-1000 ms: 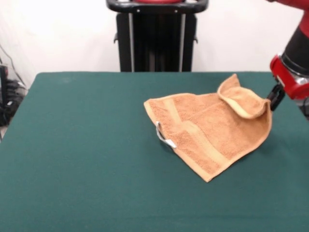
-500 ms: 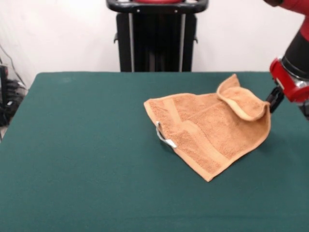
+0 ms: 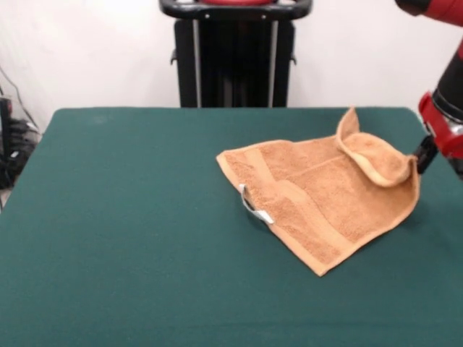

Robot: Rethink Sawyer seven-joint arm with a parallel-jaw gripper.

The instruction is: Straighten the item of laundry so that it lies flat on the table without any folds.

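Note:
The item of laundry (image 3: 318, 199), an orange-tan terry towel, lies right of centre on the dark green table (image 3: 116, 231). Its far right corner is folded over onto itself as a curled flap (image 3: 372, 157). A white loop tag (image 3: 257, 206) sticks out at its left edge. My gripper (image 3: 423, 155) comes in from the right edge and pinches the towel's right edge beside the flap, holding that edge slightly raised. The rest of the towel rests on the table, with its near corner pointing toward the front.
The table's right edge runs close beside the gripper. Dark cables and equipment (image 3: 11, 148) sit beyond the table's left edge. Green tabletop stretches to the left and front of the towel.
My gripper has moved right, dragging the towel's right edge with it. The whole towel, with its loop tag, has slid a little to the right and stretched out wider.

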